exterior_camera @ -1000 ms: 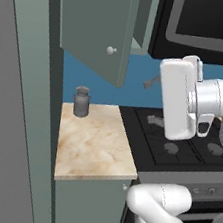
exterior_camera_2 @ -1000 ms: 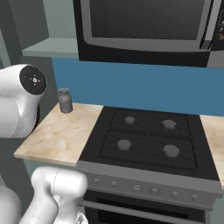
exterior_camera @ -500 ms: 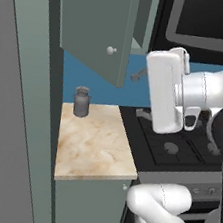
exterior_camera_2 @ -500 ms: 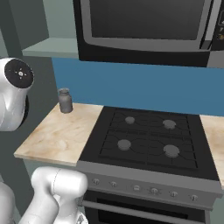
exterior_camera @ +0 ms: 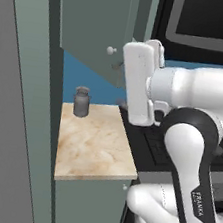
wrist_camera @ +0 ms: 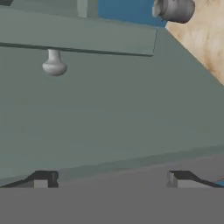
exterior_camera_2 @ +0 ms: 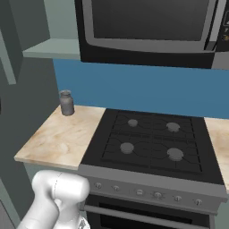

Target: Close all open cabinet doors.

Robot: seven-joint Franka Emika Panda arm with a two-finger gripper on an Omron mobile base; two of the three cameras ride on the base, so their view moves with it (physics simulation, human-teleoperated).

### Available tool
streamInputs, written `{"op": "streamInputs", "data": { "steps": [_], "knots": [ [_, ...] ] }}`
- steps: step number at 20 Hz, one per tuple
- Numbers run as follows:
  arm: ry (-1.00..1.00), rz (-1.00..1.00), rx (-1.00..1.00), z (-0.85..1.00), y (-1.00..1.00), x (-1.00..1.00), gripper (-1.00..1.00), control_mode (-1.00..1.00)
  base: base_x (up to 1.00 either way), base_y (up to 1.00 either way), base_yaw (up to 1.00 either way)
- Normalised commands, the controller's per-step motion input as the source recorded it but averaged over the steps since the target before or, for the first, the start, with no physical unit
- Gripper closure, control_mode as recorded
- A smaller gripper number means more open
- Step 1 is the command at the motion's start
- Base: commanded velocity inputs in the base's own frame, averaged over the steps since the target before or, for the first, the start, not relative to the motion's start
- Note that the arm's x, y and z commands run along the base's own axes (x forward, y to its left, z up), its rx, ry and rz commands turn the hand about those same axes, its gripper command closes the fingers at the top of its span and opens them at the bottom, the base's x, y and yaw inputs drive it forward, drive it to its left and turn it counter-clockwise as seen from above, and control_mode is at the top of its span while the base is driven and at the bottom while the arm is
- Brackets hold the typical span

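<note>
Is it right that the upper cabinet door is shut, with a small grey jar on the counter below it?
Not quite. The cabinet door is swung open, as the left base view shows, its knob facing out. The small grey jar does stand on the counter below it.

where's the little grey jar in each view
Left base view: the grey jar stands at the back of the marble counter, below the open cabinet door.
Right base view: jar at, counter's back left, left of the stove.
Hand view: jar at the top right.
Shared landmark: the blue backsplash.
</note>
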Motion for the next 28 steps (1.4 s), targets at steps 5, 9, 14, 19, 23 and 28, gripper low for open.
{"op": "streamInputs", "data": {
  "steps": [5, 9, 14, 19, 23, 28],
  "knots": [
    [0.00, -0.25, 0.02, 0.18, 0.31, 0.33, -1.00, -1.00, 0.00, 0.00, 0.00],
    [0.00, -0.24, 0.00, 0.15, 0.18, 0.39, -1.00, -1.00, 0.00, 0.00, 0.00],
    [0.00, -0.23, 0.00, 0.16, 0.04, 0.41, -1.00, -1.00, 0.00, 0.00, 0.00],
    [0.04, -0.19, 0.00, 0.07, -0.01, 0.38, -1.00, -1.00, 0.00, 0.00, 0.00],
    [0.00, -0.12, 0.00, 0.00, 0.00, 0.23, -1.00, -1.00, 0.00, 0.00, 0.00],
    [0.00, -0.11, 0.00, 0.00, -0.10, 0.21, -1.00, -1.00, 0.00, 0.00, 0.00]
  ]
}}
